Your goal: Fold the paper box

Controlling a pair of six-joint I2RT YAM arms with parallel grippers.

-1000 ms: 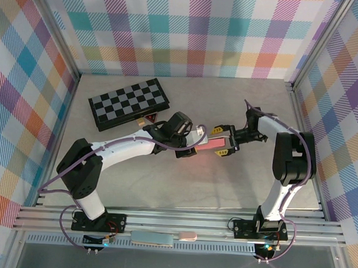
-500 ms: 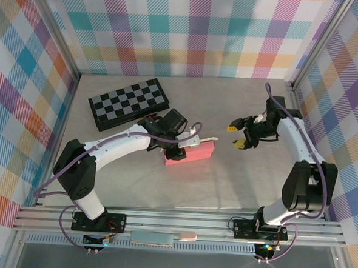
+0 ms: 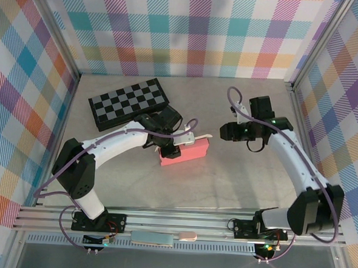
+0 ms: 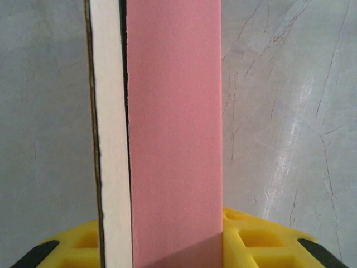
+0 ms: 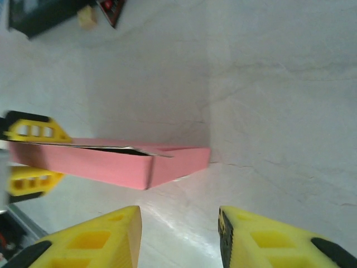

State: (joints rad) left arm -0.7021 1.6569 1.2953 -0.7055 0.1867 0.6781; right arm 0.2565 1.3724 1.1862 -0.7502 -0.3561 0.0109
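Grey table (image 3: 224,185), scuffed, bounded by plaid walls (image 3: 191,31).

Item 1: the paper box (image 3: 189,154) is held up off the table, on edge, in the left gripper, just nearward and right of the checkered board (image 3: 129,103). It is pink, largely formed, with a pale flap (image 3: 201,136) standing out at the end away from the board. The right wrist view shows a dark gap under the lid edge, so closure is incomplete.

Item 2: the left gripper (image 3: 175,148) sits between board and box, its jaws clenched on the box's board-side end.

Item 3: the right gripper (image 5: 178,237) hangs well right of the board, jaws parted and empty, facing the box's open end.

Assessment: the step in hand is judged to be closing that loose flap. The left grip should stay firm and level, with no added squeeze, since thin card will buckle. The right jaws should come in low and square, press along the crease and guide the flap into its slot.
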